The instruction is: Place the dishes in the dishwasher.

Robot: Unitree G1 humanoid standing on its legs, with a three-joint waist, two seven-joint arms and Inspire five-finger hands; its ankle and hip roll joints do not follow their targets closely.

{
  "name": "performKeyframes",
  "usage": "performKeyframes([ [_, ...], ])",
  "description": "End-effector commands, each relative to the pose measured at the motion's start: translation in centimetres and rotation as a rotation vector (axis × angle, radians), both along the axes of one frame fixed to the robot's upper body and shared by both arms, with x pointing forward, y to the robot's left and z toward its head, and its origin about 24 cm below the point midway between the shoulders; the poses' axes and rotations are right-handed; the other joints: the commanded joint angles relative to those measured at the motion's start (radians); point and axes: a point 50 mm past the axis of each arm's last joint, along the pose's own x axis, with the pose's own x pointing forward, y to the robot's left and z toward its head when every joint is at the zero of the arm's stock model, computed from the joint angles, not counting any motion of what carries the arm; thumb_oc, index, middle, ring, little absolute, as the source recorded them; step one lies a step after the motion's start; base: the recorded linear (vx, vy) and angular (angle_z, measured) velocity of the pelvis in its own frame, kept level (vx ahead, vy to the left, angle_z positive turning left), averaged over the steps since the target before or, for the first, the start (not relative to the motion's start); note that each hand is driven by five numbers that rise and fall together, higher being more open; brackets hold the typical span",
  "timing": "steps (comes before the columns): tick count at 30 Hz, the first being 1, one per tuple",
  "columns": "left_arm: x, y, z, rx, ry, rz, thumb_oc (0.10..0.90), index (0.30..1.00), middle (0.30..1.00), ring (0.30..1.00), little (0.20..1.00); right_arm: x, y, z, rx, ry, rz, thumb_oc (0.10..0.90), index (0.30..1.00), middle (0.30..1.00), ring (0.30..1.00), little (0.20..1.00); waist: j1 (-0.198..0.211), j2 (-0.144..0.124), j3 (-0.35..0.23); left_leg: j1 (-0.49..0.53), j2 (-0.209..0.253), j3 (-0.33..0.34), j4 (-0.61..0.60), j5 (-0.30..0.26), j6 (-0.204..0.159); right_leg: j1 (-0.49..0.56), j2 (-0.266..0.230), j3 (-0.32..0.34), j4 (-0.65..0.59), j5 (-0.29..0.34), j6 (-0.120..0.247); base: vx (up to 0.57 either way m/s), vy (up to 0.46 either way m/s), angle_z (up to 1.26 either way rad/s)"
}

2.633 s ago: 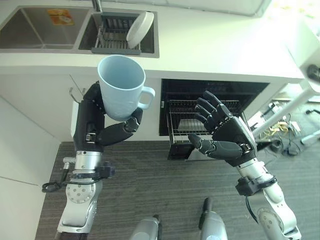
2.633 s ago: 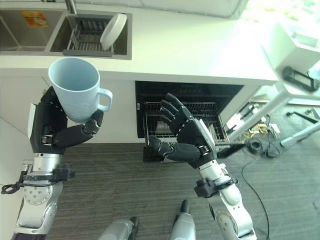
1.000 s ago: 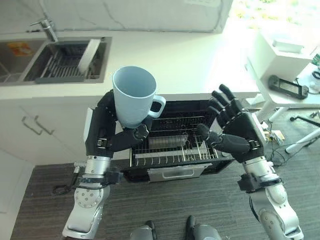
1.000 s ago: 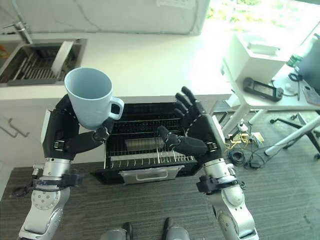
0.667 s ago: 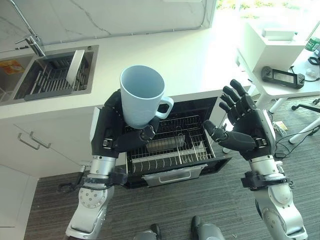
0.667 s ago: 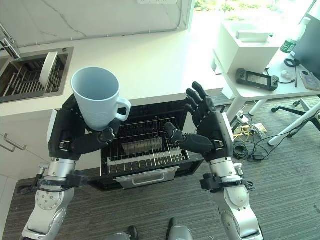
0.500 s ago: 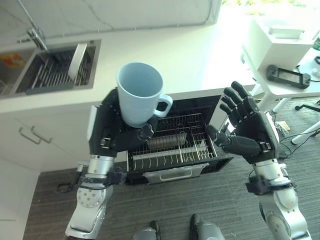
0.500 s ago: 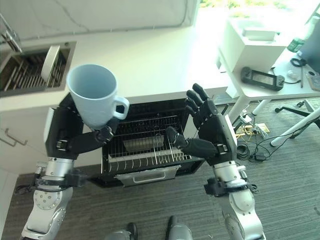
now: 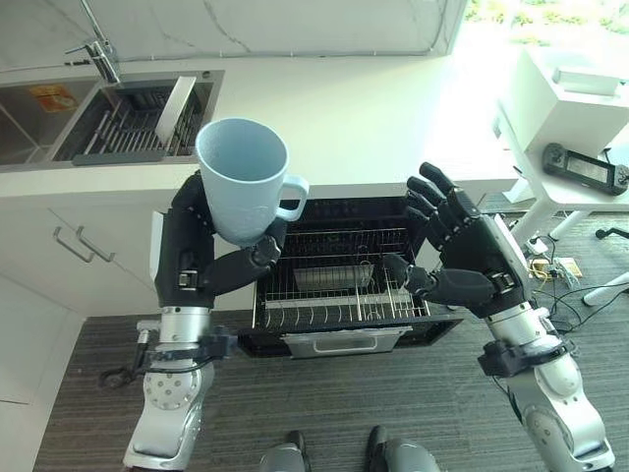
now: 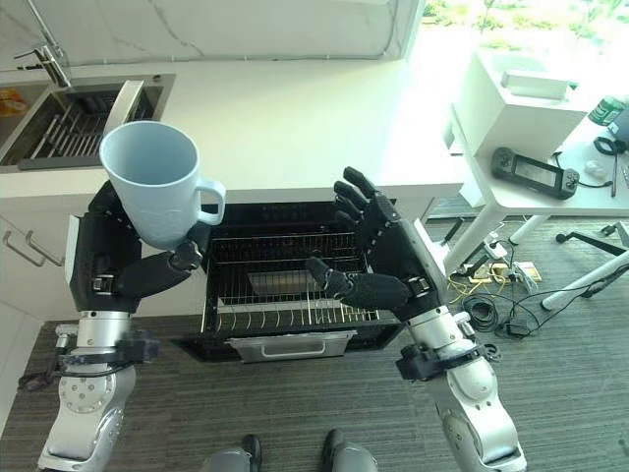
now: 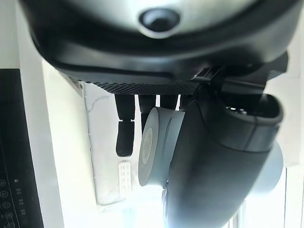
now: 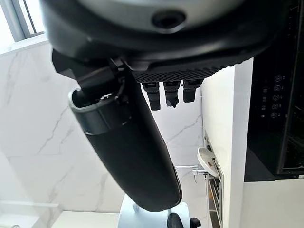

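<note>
While held as before, mug (image 9: 243, 177) slightly higher

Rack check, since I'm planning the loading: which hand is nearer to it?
Right. The right hand hangs open just above the rack's right end; the left hand holds the mug up beyond its left edge.

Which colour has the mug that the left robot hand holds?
The mug is pale blue, seen best in the left eye view.

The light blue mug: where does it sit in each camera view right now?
Left eye view: mug upper left, in left hand.
Right eye view: upper left.
Left wrist view: centre, base showing.
Right wrist view: bottom edge.
Shared landmark: dishwasher rack.
</note>
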Motion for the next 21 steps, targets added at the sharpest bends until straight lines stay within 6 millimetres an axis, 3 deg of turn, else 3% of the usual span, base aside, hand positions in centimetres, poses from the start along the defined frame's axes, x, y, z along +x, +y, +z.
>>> performKeyframes([
  [1, 0.1, -1.2, 3.6, 0.102, -0.236, -0.035, 0.400, 0.300, 0.300, 0.300, 0.300, 0.0, 1.2, 3.9, 0.080, -0.185, 0.145, 0.800, 0.900, 0.900, 0.900, 0.900, 0.001, -0.008, -0.086, 0.027, 0.094, 0.005, 0.038, -0.107, -0.060, 0.063, -0.116, 0.007, -0.051, -0.035, 0.153, 0.06, -0.054, 0.11],
  [21, 1.5, -5.1, 2.6, 0.244, -0.264, -0.193, 0.400, 0.300, 0.300, 0.300, 0.300, 1.7, 3.9, 3.9, 0.272, -0.128, 0.278, 0.800, 0.900, 0.900, 0.900, 0.900, 0.020, -0.020, -0.110, 0.063, 0.085, -0.019, 0.038, -0.131, -0.056, 0.086, -0.142, 0.001, -0.051, -0.023, 0.177, 0.01, -0.007, 0.01],
])
